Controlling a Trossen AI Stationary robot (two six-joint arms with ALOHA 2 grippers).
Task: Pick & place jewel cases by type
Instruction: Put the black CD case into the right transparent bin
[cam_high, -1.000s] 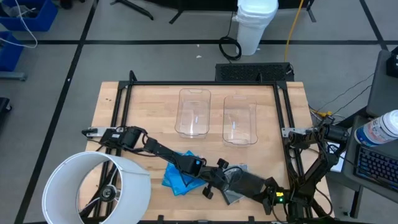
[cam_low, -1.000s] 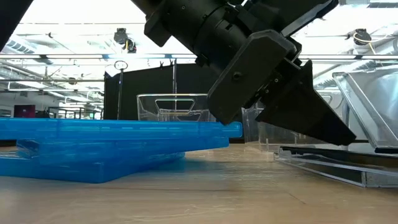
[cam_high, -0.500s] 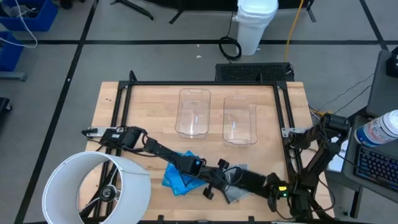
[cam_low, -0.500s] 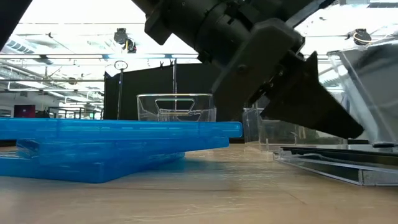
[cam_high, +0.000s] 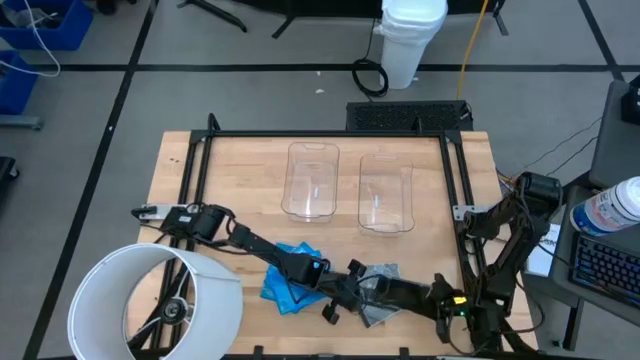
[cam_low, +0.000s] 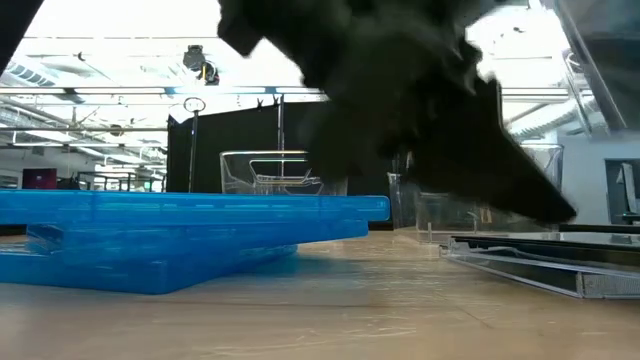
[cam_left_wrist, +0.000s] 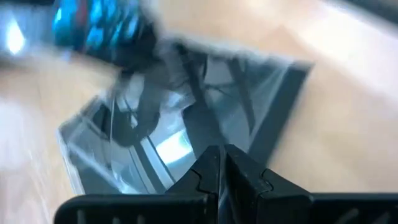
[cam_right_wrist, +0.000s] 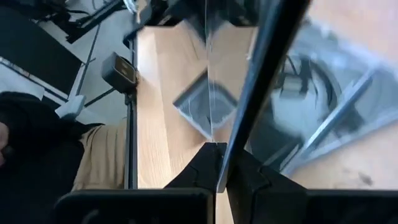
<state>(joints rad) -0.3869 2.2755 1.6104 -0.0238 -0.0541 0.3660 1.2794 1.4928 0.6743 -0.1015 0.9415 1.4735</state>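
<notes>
A stack of blue jewel cases (cam_high: 283, 285) (cam_low: 180, 225) lies flat near the table's near edge. To its right is a pile of smoky grey jewel cases (cam_high: 380, 272) (cam_low: 540, 262). My left gripper (cam_high: 340, 296) (cam_left_wrist: 221, 155) reaches in from the left; it is shut, its tips low over the grey pile. My right gripper (cam_high: 418, 308) (cam_right_wrist: 217, 152) comes from the right and is shut on one grey case (cam_low: 605, 45), raised above the pile. My right gripper pinches a smoky grey jewel case by its thin edge (cam_right_wrist: 225, 163) between the two fingers. The case shows edge-on, running away from the fingertips, lifted clear of the pile and steeply tilted (cam_low: 600, 60). Whether my left gripper touches the grey pile, I cannot tell.
Two clear rectangular bins (cam_high: 312, 180) (cam_high: 386, 192) stand side by side toward the table's far edge. A large white cylinder (cam_high: 150, 300) overhangs the near-left corner. A black frame rail (cam_high: 325, 134) runs around the table. Bare wood lies between the bins and the cases.
My right gripper has risen, and the grey case it holds has gone up with it and tipped steeper, from leaning low over the pile to high at the low view's right edge. The right arm's elbow has swung toward the far edge. The cases on the table have stayed put.
</notes>
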